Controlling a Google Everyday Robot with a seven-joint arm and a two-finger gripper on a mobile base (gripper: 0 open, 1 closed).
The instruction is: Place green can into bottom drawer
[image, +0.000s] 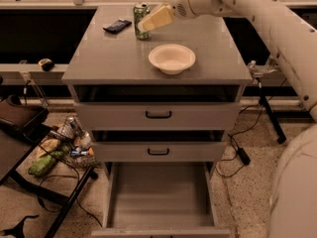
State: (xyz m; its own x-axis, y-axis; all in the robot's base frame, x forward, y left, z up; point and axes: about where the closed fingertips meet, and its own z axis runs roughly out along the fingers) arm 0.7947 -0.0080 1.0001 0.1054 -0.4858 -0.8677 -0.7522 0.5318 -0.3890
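Observation:
The green can (pixel 139 14) stands upright at the back of the grey cabinet top (pixel 109 58), left of centre. My gripper (pixel 151 21), cream-coloured at the end of the white arm, reaches in from the upper right. It is held above the cabinet top, in front of the can in the view, and covers part of it. The bottom drawer (pixel 158 195) is pulled out at floor level, and its flat grey floor is bare.
A white bowl (pixel 172 58) sits on the cabinet top in front of the can. A dark flat packet (pixel 117 26) lies left of the can. The two upper drawers (pixel 158 115) are closed. Clutter and cables (pixel 54 148) lie at the left, and a stand (pixel 262 73) is at the right.

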